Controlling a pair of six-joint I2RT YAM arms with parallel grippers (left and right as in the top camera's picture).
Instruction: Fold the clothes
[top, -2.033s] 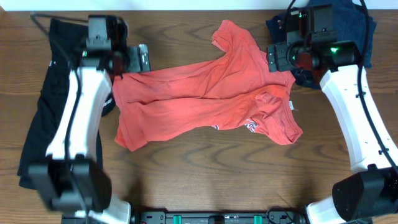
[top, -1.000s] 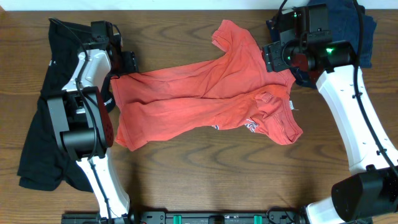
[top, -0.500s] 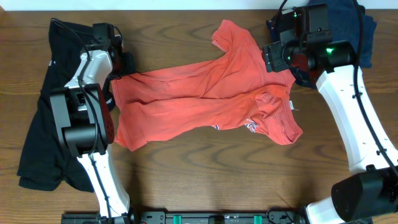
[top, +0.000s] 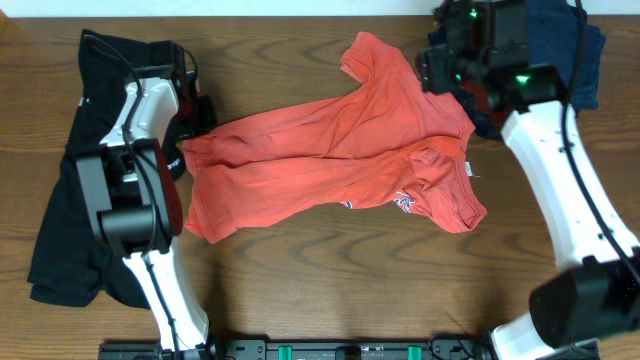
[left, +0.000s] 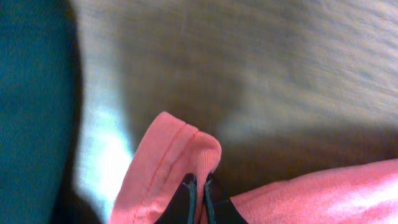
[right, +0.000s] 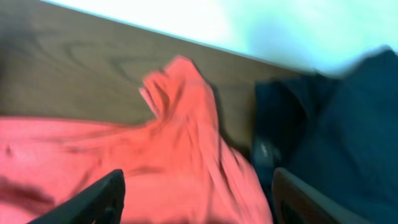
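Left gripper (left: 198, 190): closed, pinching the T-shirt (top: 330, 160) hem, upper left of frame.
Right gripper (right: 198, 182): open, above the T-shirt's upper right part.
T-shirt: lies crumpled at centre.
Black garment (top: 65, 200): left edge.

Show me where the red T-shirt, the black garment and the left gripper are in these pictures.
coral-red T-shirt (top: 330, 160), overhead view, middle of its body.
black garment (top: 60, 235), overhead view, its lower half.
left gripper (left: 198, 182), left wrist view, fingertips shut on the shirt's hem.
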